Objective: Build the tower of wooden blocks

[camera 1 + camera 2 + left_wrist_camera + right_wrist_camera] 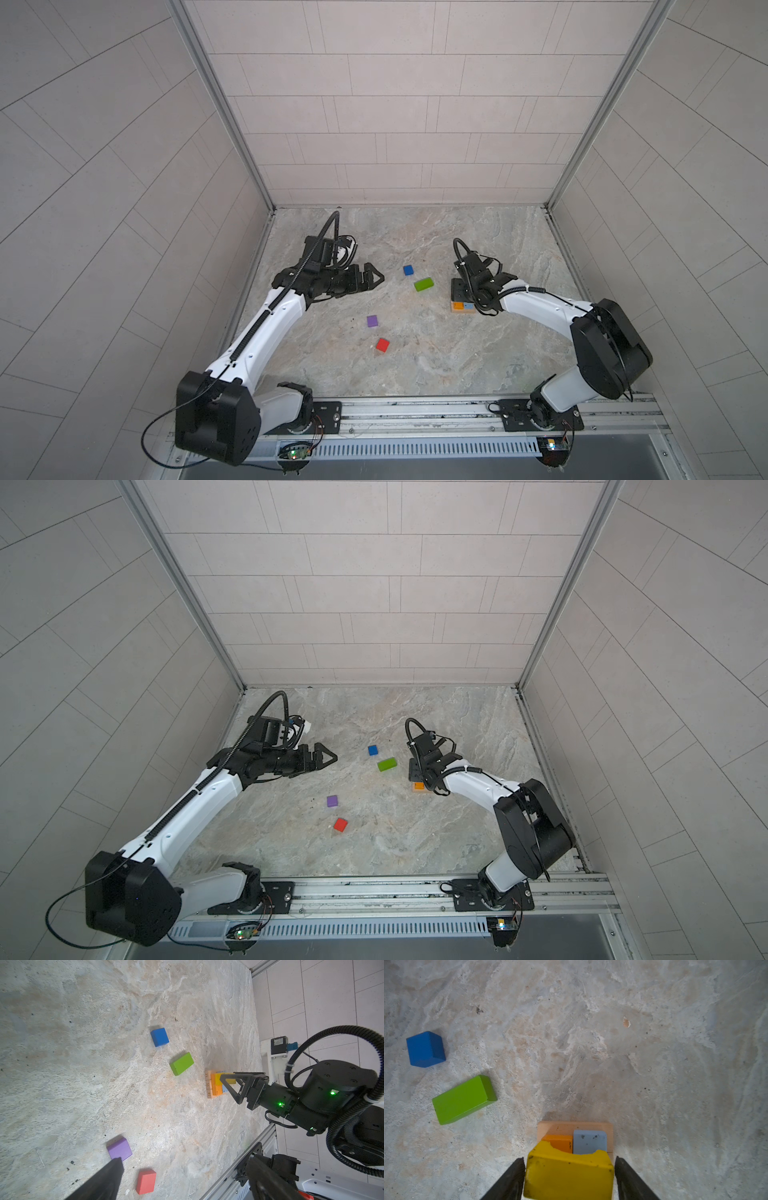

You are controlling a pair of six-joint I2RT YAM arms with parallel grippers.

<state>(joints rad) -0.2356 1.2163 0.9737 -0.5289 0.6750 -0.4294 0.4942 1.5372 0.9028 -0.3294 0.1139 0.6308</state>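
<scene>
The wood block tower [462, 306] stands at the right. It has a tan base [571, 1126], an orange bar [558, 1142] and a light-blue bar [589, 1141] side by side, and a yellow bar [569, 1176] across them. My right gripper [569, 1165] straddles the yellow bar with a thin gap at each finger, so it is open. My left gripper [376, 278] hovers open at the left, holding nothing. Loose on the floor lie a green bar [424, 284], a dark-blue cube [408, 270], a purple cube [372, 321] and a red cube [382, 344].
The marble floor [415, 374] is boxed in by tiled walls at the left, back and right. A metal rail [415, 409] with both arm bases runs along the front. The right arm's wrist hides most of the tower in both top views.
</scene>
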